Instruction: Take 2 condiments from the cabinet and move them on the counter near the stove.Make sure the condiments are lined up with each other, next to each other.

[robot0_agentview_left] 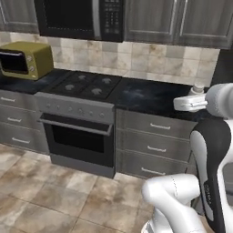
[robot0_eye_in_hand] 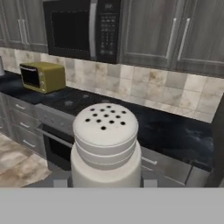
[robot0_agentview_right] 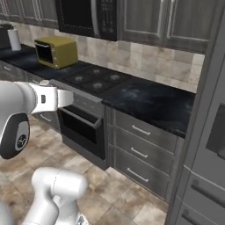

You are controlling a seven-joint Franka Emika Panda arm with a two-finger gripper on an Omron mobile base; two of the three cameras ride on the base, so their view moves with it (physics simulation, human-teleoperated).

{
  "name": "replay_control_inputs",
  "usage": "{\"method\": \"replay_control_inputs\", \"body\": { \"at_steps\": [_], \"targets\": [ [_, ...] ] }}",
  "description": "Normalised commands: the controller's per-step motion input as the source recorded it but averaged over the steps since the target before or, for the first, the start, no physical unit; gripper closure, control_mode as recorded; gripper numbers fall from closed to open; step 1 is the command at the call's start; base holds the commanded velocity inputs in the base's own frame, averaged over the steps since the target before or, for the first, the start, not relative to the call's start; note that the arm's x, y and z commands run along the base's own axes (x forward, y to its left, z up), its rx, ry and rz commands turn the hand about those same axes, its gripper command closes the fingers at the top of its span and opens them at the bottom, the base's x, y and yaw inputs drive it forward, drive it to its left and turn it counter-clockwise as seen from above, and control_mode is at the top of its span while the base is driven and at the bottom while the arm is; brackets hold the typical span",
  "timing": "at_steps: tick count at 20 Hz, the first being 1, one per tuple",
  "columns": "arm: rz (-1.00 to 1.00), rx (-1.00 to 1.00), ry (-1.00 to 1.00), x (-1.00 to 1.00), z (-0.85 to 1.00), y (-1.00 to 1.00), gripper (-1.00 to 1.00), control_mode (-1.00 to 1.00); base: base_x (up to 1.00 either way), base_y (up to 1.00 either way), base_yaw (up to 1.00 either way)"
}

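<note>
One shaker (robot0_eye_in_hand: 105,144) sits pinched in the tool (robot0_eye_in_hand: 105,181), arm outstretched toward the counter (robot0_agentview_left: 150,98).

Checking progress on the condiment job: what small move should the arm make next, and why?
Probably carry the shaker forward to the bare counter right of the stove and lower it. The gripper holds it in the air, short of the counter's edge.

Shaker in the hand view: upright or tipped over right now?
Upright. The shaker stands with its perforated lid on top, level with the backsplash and counter behind it. It sits close in front of the camera, off the counter.
</note>
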Motion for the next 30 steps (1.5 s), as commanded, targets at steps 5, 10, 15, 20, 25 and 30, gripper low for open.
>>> {"method": "replay_control_inputs", "body": {
  "at_steps": [5,10,15,20,25,30],
  "targets": [
    [0.00,0.00,0.00,0.00,0.00,0.00,1.00,1.00,0.32,0.46,-0.31],
    [0.00,0.00,0.00,0.00,0.00,0.00,1.00,1.00,0.20,0.71,-0.27],
    [0.00,0.00,0.00,0.00,0.00,0.00,1.00,1.00,0.28,0.72,-0.26],
    [0.00,0.00,0.00,0.00,0.00,0.00,1.00,1.00,0.30,0.64,-0.26],
    [0.00,0.00,0.00,0.00,0.00,0.00,1.00,1.00,0.23,0.45,-0.25],
    [0.00,0.00,0.00,0.00,0.00,0.00,1.00,1.00,0.34,0.26,-0.26]
  ]
}}
